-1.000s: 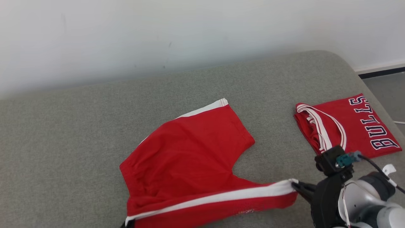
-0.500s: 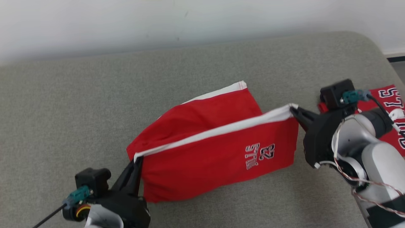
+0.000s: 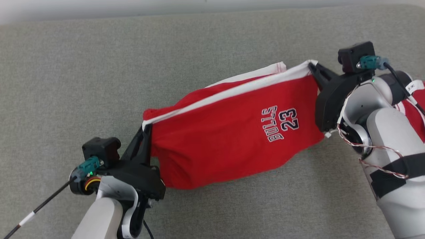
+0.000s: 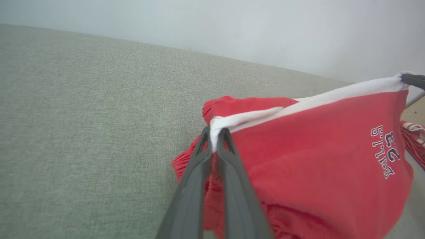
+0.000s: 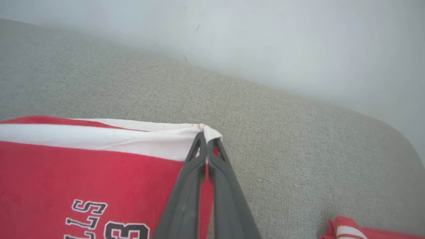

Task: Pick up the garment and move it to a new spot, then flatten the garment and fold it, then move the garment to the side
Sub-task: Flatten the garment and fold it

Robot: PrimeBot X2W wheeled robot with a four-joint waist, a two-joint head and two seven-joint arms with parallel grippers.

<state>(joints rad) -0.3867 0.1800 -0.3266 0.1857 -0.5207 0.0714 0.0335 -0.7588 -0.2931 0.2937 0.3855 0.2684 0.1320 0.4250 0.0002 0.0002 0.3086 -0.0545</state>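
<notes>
Risk of slippage: left pincer (image 3: 146,127) and right pincer (image 3: 312,65) each clamped shut on garment (image 3: 229,136) trim only; could pull loose under tension.

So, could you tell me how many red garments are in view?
2: the shorts stretched between left claw and right claw; another garment beside the right arm, partly hidden.

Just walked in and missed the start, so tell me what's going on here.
The robot is holding a pair of red shorts stretched between its two grippers. The left gripper is shut on one end of the white-striped edge and the right gripper on the other, so the shorts hang lifted over the grey cushion. A second red garment lies on the cushion off to the robot's right.
</notes>
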